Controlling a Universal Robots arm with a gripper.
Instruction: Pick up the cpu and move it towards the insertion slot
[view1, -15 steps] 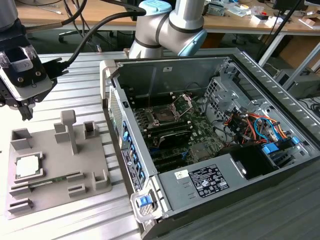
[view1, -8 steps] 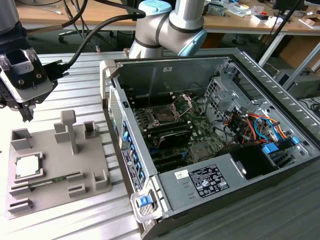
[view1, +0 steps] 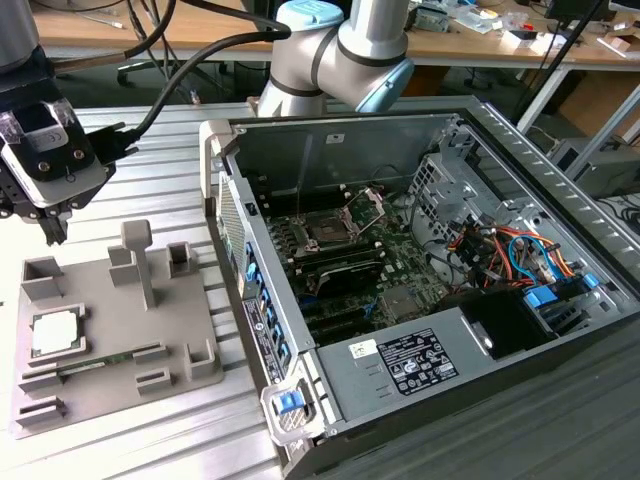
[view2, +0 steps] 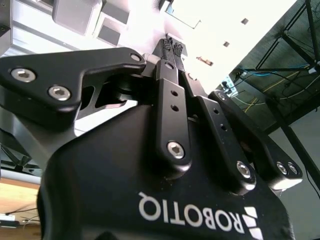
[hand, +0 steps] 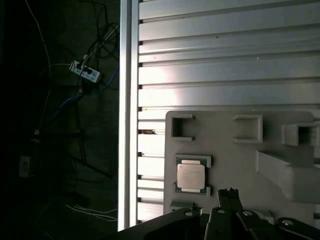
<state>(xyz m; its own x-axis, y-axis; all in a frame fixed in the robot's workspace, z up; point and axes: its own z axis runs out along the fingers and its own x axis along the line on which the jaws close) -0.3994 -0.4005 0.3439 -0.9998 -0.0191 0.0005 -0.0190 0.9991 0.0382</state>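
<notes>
1. Hovering above the cpu (view1: 55, 332), the claw (view1: 52, 236) appears closed and empty.
2. Cpu sits in grey holder (view1: 100, 300) on desk (view1: 160, 170), well apart from slot (view1: 327, 232).
3. Step: approach; grasp likely calls for opening, then descent.

Arm (view1: 340, 45) bent at elbow; pincer (view1: 52, 232) points down, fingers (view2: 170, 95) pressed together, empty.

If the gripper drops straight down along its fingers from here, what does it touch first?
Probably the cpu in its grey holder; the gripper looks roughly above it, though depth is unclear.
</notes>
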